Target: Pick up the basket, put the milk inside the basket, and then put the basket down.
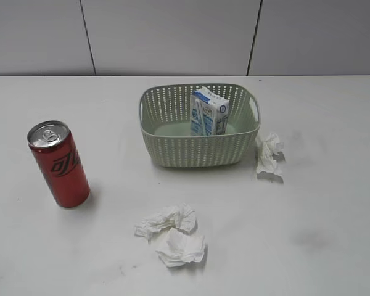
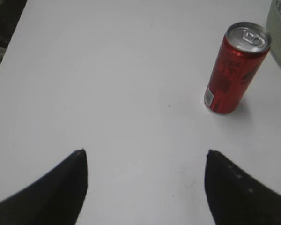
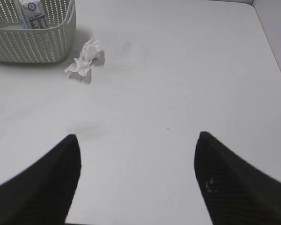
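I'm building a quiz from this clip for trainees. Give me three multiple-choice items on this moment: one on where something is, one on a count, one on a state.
1. Where is the milk?
A. Inside the basket
B. Beside the can
C. On the bare table by a tissue

2. How many crumpled tissue wads lie on the table?
A. One
B. Three
C. Four

3. How do the two grippers stand?
A. Both open, holding nothing
B. Left shut on the can
C. Right shut on the basket

Answers:
1. A: the carton stands upright within the basket walls.
2. B: two wads lie in front of the basket, another at its right end.
3. A: the left gripper and the right gripper each show jaws spread over bare table, with the can untouched.
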Action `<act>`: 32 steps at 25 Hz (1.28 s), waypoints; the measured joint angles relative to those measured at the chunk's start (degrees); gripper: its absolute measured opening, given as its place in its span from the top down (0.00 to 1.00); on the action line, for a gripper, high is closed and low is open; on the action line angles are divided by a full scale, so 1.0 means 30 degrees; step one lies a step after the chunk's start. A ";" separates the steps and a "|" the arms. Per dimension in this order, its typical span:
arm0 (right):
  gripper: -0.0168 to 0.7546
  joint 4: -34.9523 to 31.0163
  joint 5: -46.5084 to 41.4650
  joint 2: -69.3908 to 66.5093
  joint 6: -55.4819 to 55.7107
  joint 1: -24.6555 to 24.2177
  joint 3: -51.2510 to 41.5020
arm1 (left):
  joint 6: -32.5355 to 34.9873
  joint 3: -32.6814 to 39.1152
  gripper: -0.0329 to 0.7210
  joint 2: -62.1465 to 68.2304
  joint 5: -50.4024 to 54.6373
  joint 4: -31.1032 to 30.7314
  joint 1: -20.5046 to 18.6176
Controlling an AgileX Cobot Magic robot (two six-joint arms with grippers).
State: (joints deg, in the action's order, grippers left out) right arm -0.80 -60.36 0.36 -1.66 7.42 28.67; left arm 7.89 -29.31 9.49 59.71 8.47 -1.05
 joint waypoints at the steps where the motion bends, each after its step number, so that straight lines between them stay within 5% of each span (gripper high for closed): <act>1: 0.24 0.0000 0.0000 0.0000 0.0000 0.0000 0.0000 | -0.0024 0.0000 0.17 -0.0458 0.0000 0.0000 0.0000; 32: 0.24 0.0000 0.0000 0.0000 0.0019 0.0000 0.0000 | -0.0052 0.0190 0.17 -0.3269 0.0095 -0.0079 0.0000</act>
